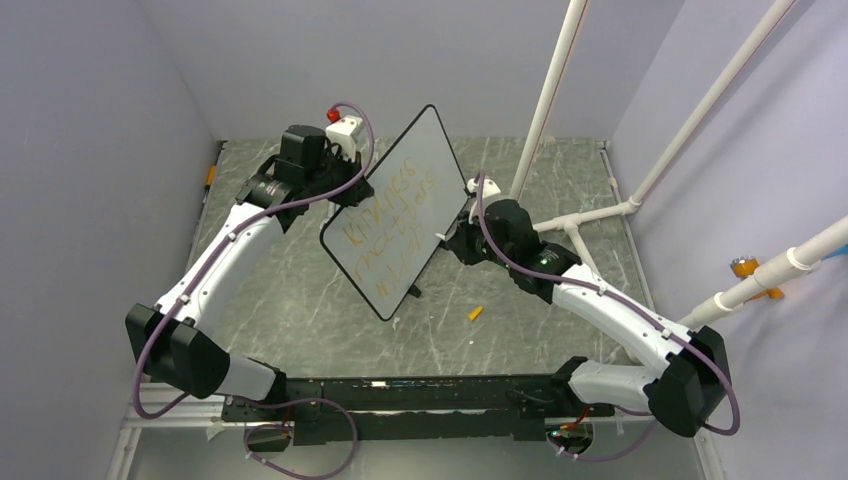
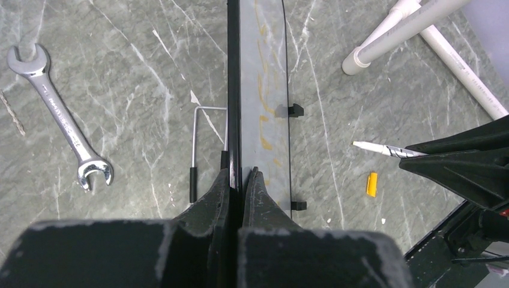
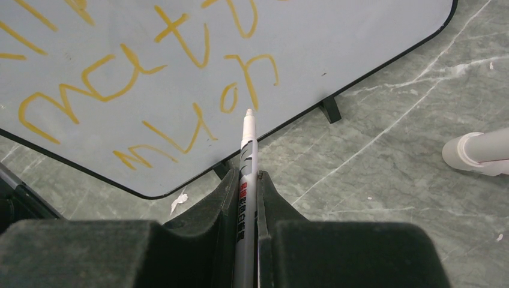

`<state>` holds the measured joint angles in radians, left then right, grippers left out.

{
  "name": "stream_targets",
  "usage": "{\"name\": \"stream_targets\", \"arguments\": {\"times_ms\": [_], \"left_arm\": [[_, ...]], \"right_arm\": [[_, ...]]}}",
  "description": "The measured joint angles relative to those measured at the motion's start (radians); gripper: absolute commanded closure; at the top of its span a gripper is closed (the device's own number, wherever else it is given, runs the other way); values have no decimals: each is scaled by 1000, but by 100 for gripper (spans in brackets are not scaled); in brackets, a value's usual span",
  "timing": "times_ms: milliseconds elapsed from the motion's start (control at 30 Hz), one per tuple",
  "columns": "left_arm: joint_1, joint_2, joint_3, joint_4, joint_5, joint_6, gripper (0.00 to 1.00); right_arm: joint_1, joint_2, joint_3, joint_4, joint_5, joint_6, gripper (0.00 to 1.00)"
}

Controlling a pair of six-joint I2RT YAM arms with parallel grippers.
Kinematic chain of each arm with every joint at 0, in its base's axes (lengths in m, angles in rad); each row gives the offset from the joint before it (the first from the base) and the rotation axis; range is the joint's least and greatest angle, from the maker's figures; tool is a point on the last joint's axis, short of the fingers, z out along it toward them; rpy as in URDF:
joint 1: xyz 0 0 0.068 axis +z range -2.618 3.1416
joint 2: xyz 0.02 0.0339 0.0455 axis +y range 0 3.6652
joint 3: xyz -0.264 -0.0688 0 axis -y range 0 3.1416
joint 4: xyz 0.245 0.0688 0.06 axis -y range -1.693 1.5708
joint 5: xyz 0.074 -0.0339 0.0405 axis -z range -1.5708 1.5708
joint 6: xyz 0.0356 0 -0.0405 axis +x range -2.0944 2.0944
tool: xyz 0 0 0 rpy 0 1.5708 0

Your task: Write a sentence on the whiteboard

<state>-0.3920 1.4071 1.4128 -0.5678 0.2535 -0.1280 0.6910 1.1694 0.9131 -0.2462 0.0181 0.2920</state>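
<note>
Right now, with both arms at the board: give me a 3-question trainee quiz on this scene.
1. True or false: the left gripper is shut on the edge of the whiteboard.
2. What does the right gripper hold? A sponge; B marker; C ruler.
3. Fill in: the sentence on the board is written in ____ strokes.

Key: 1 true. 2 B. 3 orange-yellow.
</note>
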Motion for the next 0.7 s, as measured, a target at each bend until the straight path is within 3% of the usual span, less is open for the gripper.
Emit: {"name": "stream_targets", "arguments": {"times_ms": [700], "left_arm": [[20,-111,-100,-61,-42,-151,100]], "right_arm": [[0,-38,-35,0,0,1,100]]}}
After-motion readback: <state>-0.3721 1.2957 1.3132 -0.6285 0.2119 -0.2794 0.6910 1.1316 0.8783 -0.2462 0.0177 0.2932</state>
